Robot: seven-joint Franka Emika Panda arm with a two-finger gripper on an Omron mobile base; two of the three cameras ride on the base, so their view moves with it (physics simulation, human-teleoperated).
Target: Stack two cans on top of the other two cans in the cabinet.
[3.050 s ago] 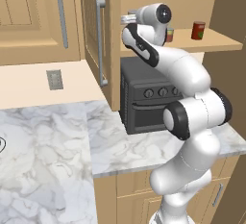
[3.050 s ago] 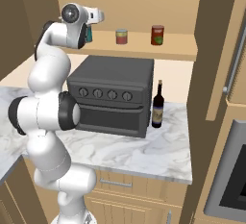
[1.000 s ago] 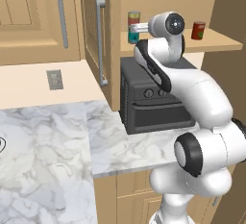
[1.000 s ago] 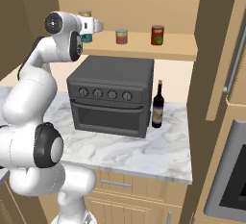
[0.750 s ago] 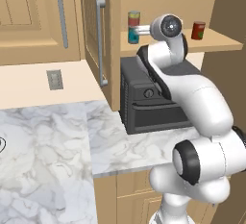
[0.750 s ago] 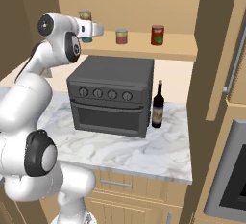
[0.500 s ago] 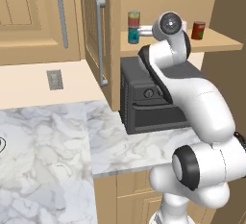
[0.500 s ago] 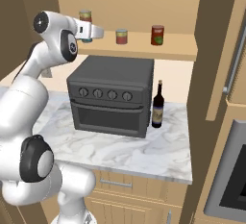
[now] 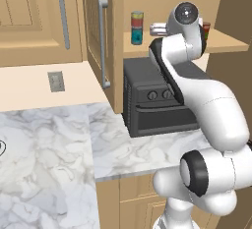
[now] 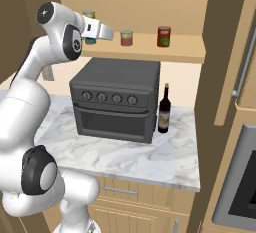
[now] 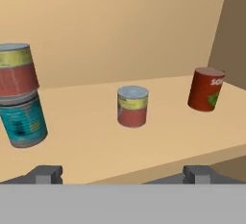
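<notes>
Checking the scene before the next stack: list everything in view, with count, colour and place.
teal can: 1, teal, left on the shelf, under another can.
red can with yellow band: 1, stacked on the teal can.
middle can: 1, red and yellow, grey top, mid-shelf.
dark red can: 1, right on the shelf.
cabinet: 1, tan, door open, grey bar handle.
oven: 1, black, on the counter below the shelf.
bottle: 1, dark, right of the oven.
counter: 1, white marble.
wall outlet: 1, grey.
gripper: 1, open, empty, facing the shelf.
</notes>
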